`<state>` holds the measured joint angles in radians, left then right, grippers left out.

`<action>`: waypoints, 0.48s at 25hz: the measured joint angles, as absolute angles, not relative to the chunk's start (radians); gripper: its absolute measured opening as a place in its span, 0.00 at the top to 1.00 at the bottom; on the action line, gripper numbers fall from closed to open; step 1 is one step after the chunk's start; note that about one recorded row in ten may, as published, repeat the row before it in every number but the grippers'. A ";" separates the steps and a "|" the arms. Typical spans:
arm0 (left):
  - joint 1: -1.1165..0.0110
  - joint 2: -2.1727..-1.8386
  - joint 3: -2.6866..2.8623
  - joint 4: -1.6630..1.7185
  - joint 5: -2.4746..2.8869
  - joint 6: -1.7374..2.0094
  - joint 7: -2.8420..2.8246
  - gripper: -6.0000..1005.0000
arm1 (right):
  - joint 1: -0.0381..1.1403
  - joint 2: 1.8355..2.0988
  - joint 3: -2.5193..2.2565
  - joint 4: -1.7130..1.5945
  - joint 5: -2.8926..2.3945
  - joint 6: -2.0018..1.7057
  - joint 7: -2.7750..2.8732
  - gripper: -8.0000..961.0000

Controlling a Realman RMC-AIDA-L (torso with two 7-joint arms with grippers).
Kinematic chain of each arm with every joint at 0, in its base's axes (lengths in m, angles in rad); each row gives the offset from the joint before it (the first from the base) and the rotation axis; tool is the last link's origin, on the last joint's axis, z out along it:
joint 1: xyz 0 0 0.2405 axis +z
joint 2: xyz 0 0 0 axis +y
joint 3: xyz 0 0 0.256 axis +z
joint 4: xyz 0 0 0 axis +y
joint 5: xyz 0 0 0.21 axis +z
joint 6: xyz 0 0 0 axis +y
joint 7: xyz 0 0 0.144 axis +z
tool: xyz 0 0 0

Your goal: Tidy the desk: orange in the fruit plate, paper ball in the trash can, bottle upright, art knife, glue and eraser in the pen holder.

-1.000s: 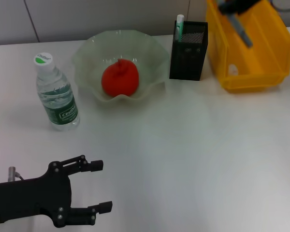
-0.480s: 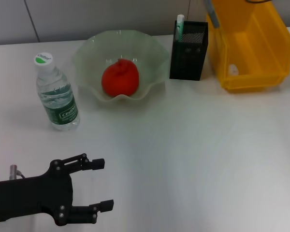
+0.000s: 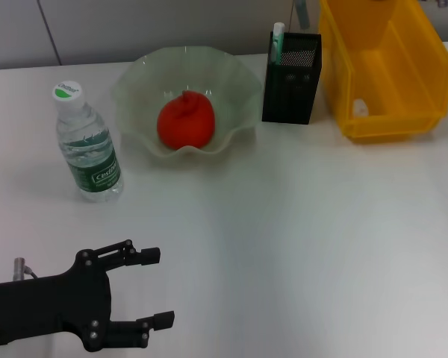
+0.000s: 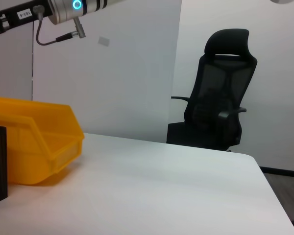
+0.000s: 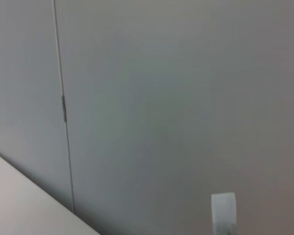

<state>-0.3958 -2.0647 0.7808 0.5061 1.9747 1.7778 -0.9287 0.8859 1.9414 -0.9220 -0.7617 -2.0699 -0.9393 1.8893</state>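
Two black fingers of your left gripper [image 3: 158, 287] stand wide apart, empty, at the table's [image 3: 299, 239] near left corner, while the right arm has slid out of view since a second ago, leaving the round orange [image 3: 185, 119] in the wavy translucent fruit plate [image 3: 235, 89] and the clear bottle [image 3: 87, 145] upright.

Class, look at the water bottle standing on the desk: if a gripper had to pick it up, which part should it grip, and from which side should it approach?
Grip the water bottle around its labelled middle, coming in level from the near side, where the left gripper sits open. The bottle stands upright and its body is round, so fingers can likely close on opposite sides; the fruit plate crowds its right.
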 joint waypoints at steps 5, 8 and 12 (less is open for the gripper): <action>-0.394 -2.063 0.781 0.506 1.976 1.778 -0.921 0.14 | 0.890 1.941 -0.907 -0.722 -2.055 -0.937 1.882 0.85; -0.391 -2.063 0.781 0.506 1.976 1.777 -0.912 0.14 | 0.901 1.939 -0.888 -0.678 -2.051 -0.935 1.866 0.85; -0.390 -2.064 0.781 0.506 1.976 1.776 -0.910 0.14 | 0.906 1.942 -0.872 -0.629 -2.025 -0.927 1.829 0.85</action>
